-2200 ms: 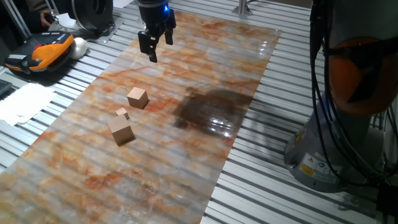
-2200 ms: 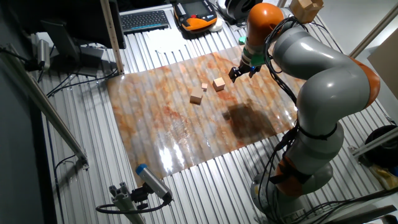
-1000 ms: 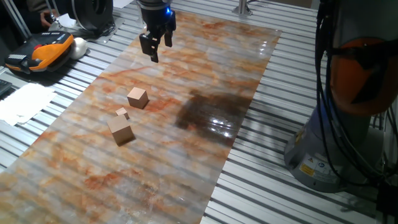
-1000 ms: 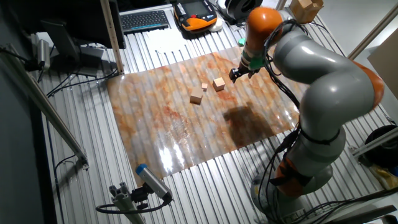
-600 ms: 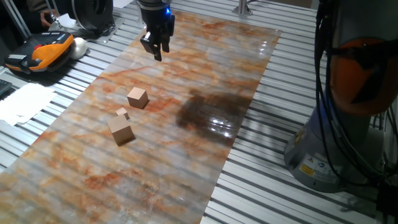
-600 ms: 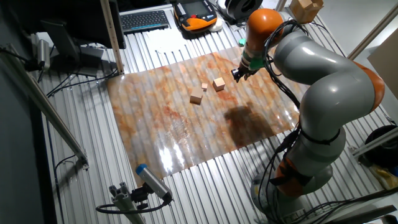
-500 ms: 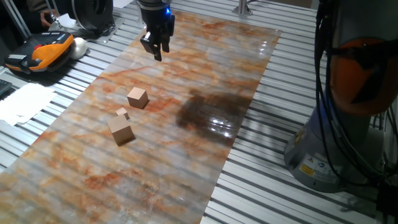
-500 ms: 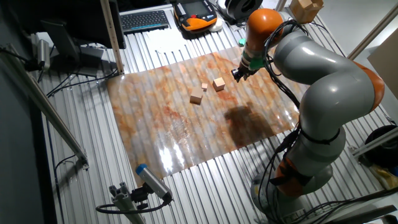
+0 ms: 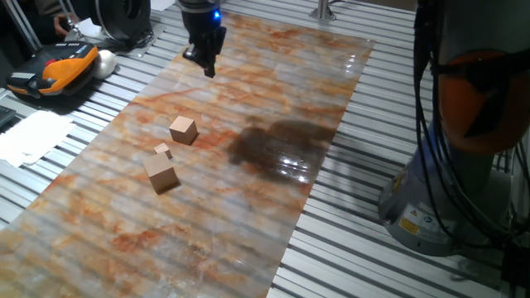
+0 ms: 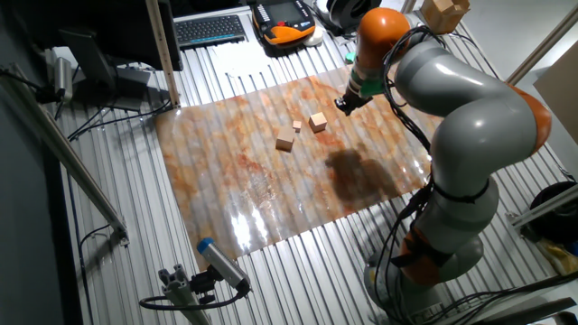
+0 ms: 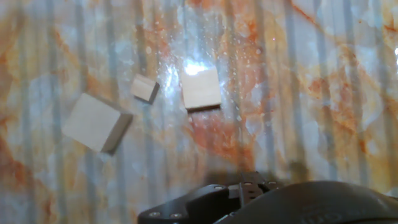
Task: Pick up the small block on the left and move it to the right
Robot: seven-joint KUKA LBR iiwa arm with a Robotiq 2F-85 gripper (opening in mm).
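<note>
1. Leftmost in the hand view lies the bigger block, flat on the marbled mat.
2. Next, the tiny block sits just beside it.
3. Then the small block rests nearby, untouched.
4. Farther off hangs the gripper, well apart from all three; its fingers are together.

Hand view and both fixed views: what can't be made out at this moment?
- Mid-sized light-tan wooden cube: height unreadable from straight above in the hand view.
- Tiny tan wooden block: too small for detail in the other fixed view.
</note>
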